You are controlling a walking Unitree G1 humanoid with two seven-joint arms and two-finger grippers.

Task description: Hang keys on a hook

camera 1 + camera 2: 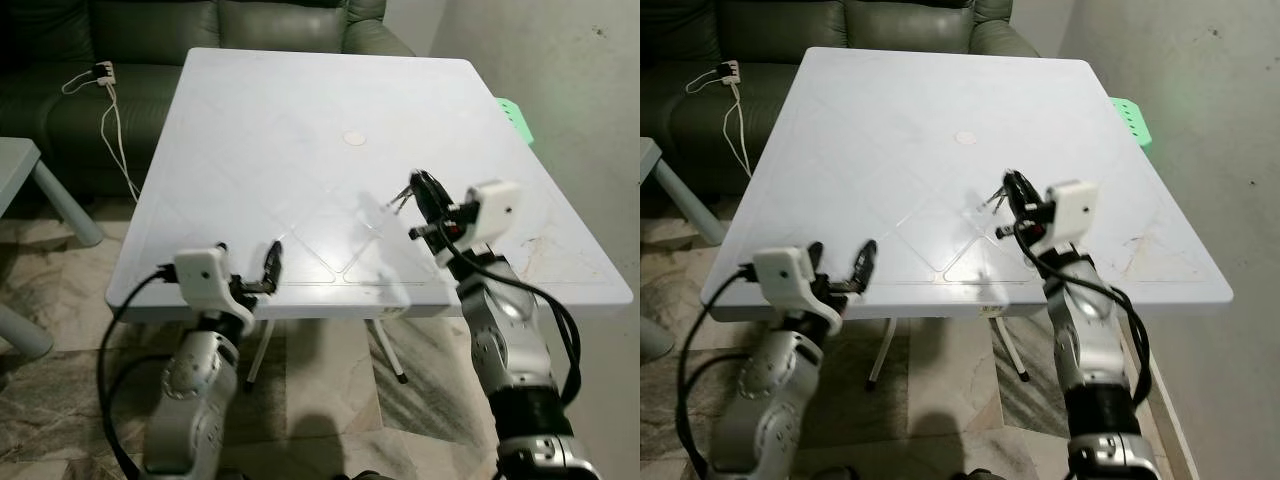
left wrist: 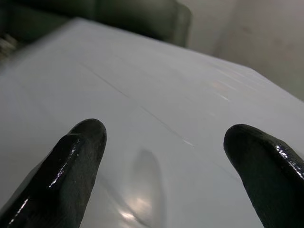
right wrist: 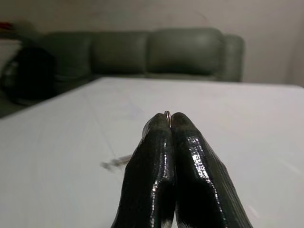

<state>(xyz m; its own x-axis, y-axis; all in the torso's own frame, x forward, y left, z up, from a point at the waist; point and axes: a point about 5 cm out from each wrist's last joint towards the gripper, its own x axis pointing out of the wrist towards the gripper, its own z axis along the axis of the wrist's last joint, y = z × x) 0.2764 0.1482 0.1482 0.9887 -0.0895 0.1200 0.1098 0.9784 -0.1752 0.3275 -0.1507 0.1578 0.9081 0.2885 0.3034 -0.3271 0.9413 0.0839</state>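
Right tool (image 1: 420,187) pinches keys (image 1: 400,198) (ring between tips) above table (image 1: 300,120).

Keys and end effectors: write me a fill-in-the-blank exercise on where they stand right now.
1. The keys are pinched in the ____ end effector.
2. The left end effector hovers over the near edge of the white table with its fingers ____.
3. Behind the table stands a dark green ____.
4. The key ring shows between the right end effector's ____ fingertips.

Missing words: right; open; sofa; closed
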